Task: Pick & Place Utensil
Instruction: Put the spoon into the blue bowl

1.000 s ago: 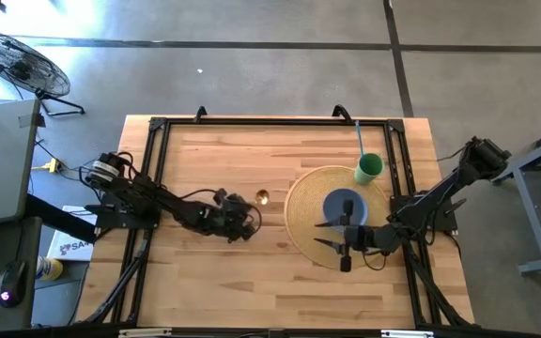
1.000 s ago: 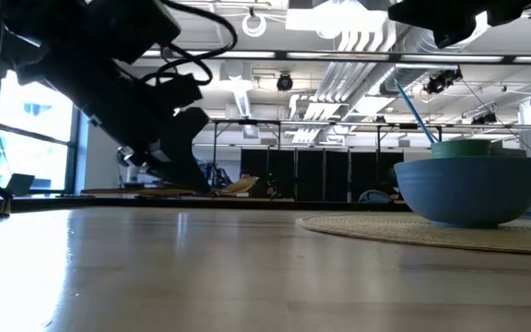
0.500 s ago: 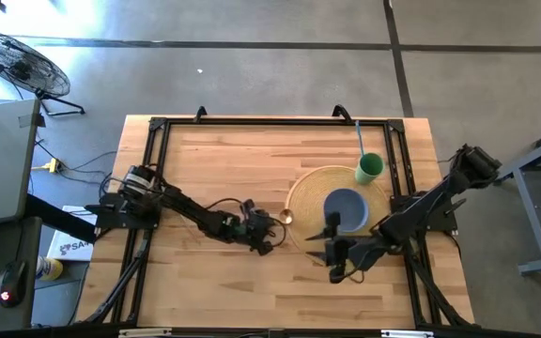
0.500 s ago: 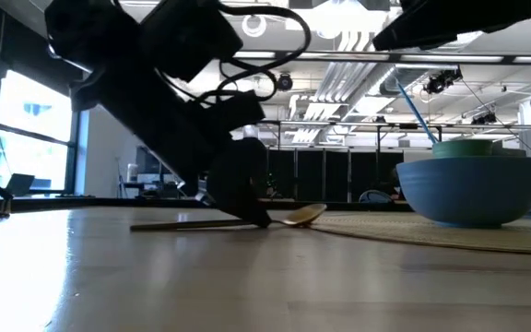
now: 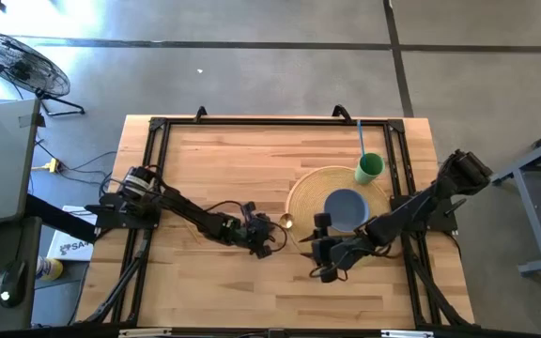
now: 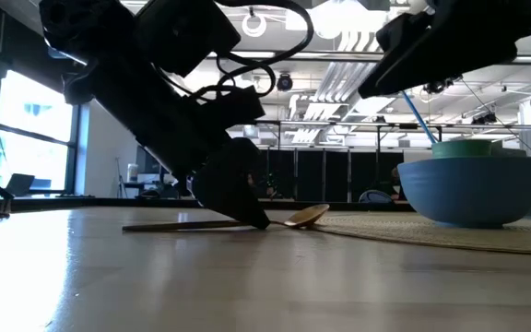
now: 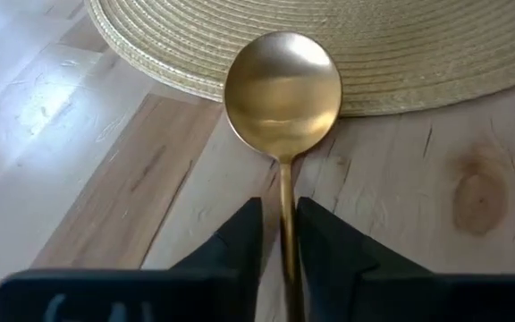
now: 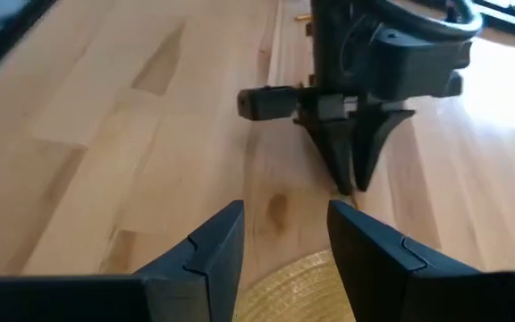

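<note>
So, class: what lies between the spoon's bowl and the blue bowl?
Only woven placemat. In the high view the spoon lies beside the mat's edge, the blue bowl sits on the mat, and nothing else lies in that stretch.

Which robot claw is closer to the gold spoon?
Left. The left gripper sits right over the gold spoon's handle, one finger on each side. The right gripper hovers off to the spoon's other side, by the woven placemat, not touching it.
</note>
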